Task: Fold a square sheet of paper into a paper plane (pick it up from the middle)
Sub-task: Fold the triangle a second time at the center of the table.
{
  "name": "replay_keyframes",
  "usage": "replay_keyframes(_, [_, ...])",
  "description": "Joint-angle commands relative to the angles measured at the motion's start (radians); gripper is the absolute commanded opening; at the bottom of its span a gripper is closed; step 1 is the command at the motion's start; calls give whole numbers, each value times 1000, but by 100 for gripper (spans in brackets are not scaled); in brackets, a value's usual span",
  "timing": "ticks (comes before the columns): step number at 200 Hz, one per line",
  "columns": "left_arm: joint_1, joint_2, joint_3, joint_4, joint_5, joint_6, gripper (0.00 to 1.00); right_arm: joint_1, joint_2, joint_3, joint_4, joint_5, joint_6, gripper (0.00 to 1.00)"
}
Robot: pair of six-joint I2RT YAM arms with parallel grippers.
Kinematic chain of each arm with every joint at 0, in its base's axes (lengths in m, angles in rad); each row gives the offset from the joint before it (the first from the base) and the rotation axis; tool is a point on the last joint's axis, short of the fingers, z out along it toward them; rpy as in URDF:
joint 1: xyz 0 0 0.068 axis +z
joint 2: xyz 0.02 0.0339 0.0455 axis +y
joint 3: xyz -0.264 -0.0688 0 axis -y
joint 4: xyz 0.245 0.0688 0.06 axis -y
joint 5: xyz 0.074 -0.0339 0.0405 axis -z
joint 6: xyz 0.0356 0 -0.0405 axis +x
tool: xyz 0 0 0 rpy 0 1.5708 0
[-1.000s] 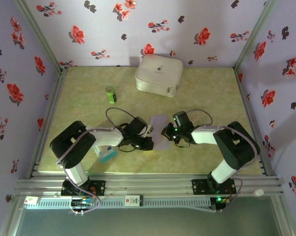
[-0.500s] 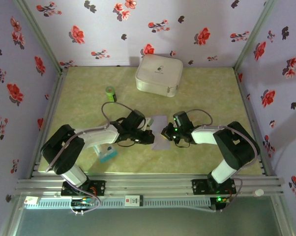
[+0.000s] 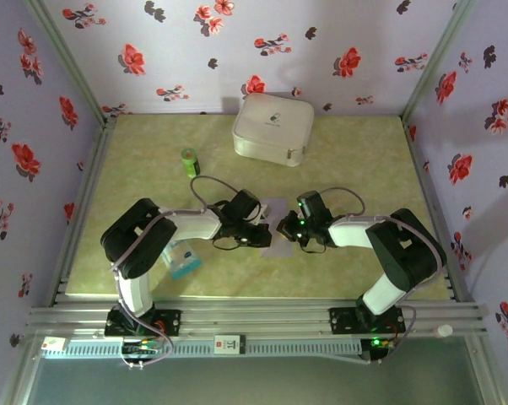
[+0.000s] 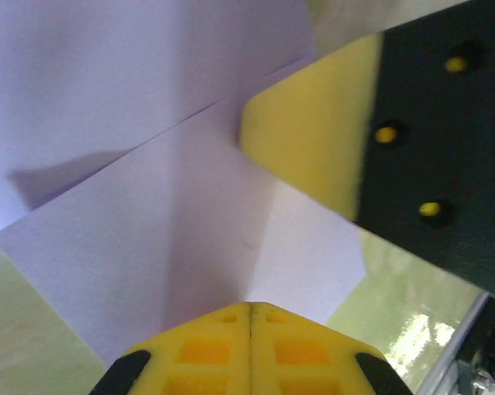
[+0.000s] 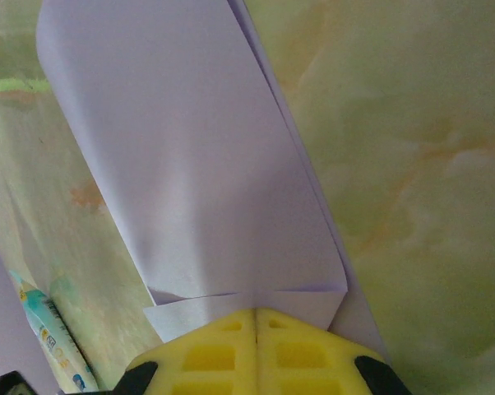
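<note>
So far the thin lavender square sheet of paper (image 5: 198, 164) has only first folds; left gripper (image 4: 250, 309) and right gripper (image 5: 256, 313), closed, press it.

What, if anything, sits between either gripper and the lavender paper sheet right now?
Nothing visible. The left gripper and the right gripper both have their shut tips directly against the lavender paper sheet. The blue-and-white packet lies off to the left of the sheet.
</note>
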Motion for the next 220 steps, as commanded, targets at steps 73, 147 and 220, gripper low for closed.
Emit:
replay_keyframes(73, [-3, 6, -144, 18, -31, 10, 3, -16, -93, 57, -145, -12, -94, 0])
replay_keyframes(147, [-3, -12, -137, 19, -38, 6, 3, 47, 38, 25, -79, -46, -71, 0])
replay_keyframes(220, [-4, -5, -141, 26, -34, 5, 2, -131, 0, -25, -80, 7, -120, 0])
